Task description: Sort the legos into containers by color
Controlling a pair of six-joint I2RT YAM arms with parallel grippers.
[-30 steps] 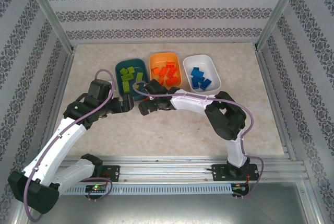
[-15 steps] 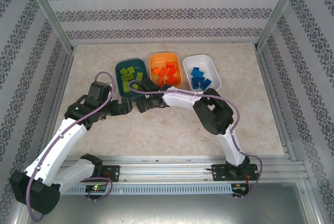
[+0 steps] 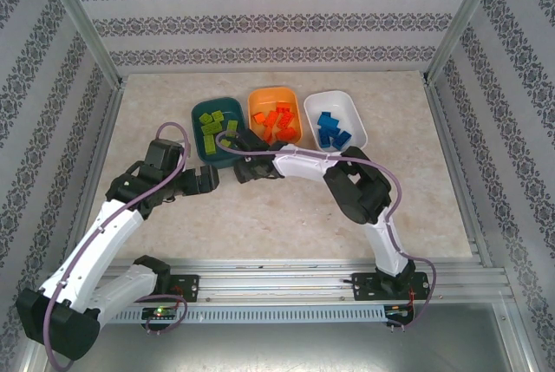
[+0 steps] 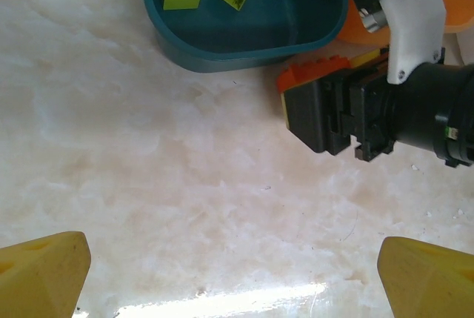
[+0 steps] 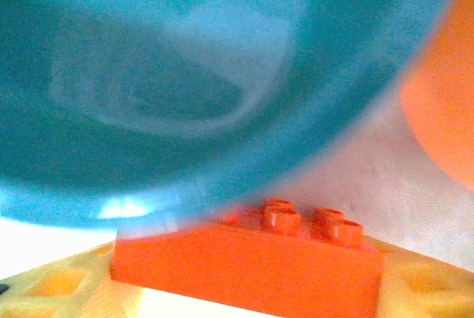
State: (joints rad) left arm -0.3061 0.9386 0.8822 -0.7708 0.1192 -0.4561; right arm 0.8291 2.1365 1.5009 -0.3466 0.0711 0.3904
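Orange brick (image 5: pixel 244 266) pinched between fingers of right gripper (image 5: pixel 248 292), just beside teal tub (image 4: pixel 244 47), perhaps touching its rim, left gripper (image 4: pixel 233 273) spread wide over table (image 4: pixel 148 170).

the top external camera is looking down from above and behind the arm bases (image 3: pixel 381 283), taking in the whole table (image 3: pixel 286 216) from afar. the left wrist camera is looking from nearer, facing down and forward at the teal tub (image 4: pixel 244 51) and an orange brick (image 4: pixel 311 73). the right wrist camera is sitting very close against that same tub wall and brick, blurring the tub.
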